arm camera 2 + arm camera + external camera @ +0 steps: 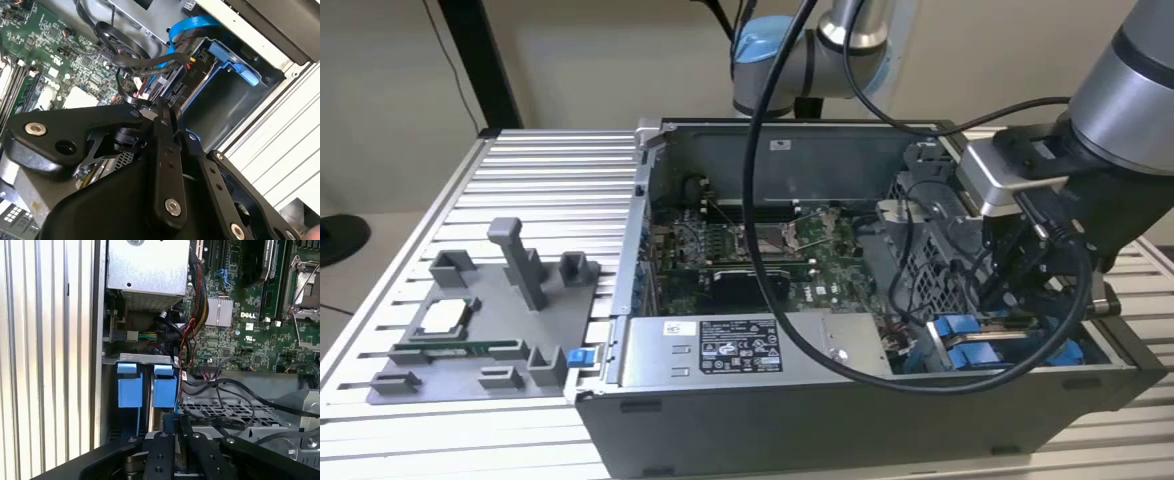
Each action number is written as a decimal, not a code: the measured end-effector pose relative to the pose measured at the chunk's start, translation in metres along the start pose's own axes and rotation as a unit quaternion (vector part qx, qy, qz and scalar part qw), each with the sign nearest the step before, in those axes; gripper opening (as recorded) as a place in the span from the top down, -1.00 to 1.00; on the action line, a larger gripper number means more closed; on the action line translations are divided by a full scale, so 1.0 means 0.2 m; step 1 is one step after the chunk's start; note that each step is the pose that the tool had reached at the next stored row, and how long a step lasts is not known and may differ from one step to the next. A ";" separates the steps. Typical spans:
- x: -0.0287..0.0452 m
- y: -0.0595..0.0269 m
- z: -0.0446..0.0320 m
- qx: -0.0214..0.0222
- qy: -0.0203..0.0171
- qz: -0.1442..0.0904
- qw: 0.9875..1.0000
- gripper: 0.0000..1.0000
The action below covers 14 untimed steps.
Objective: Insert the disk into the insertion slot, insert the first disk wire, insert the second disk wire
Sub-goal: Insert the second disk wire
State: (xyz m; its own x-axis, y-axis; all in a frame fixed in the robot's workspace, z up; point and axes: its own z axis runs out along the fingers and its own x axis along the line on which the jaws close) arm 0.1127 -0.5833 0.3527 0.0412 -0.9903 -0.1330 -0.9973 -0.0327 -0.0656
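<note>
Gripper (175, 437) fingers pinched narrow over the drive cage (230, 410) at the case's front corner, beside blue caddy tabs (147, 385); can't tell what's pinched.

Exterior view stands off the arm, high, looking down at the open computer case (854, 300) on the slatted table (520, 200), mid distance. First wrist view rides the arm, close in, facing down at the blue drive tabs (145, 385) and motherboard (250, 315). Second wrist view also close, tilted, past black gripper links. Both wrist views share the motherboard (45, 55), cables, blue bay.
</note>
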 end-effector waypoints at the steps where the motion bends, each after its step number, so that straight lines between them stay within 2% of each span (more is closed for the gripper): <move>1: 0.000 0.000 -0.001 0.000 0.000 0.000 1.000 1.00; 9: 0.001 -0.001 -0.021 0.000 0.000 0.000 1.000 1.00; 14: 0.013 -0.002 -0.018 0.004 0.000 -0.001 1.000 1.00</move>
State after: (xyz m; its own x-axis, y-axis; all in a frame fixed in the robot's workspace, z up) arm 0.1130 -0.5863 0.3558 0.0424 -0.9903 -0.1326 -0.9967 -0.0327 -0.0741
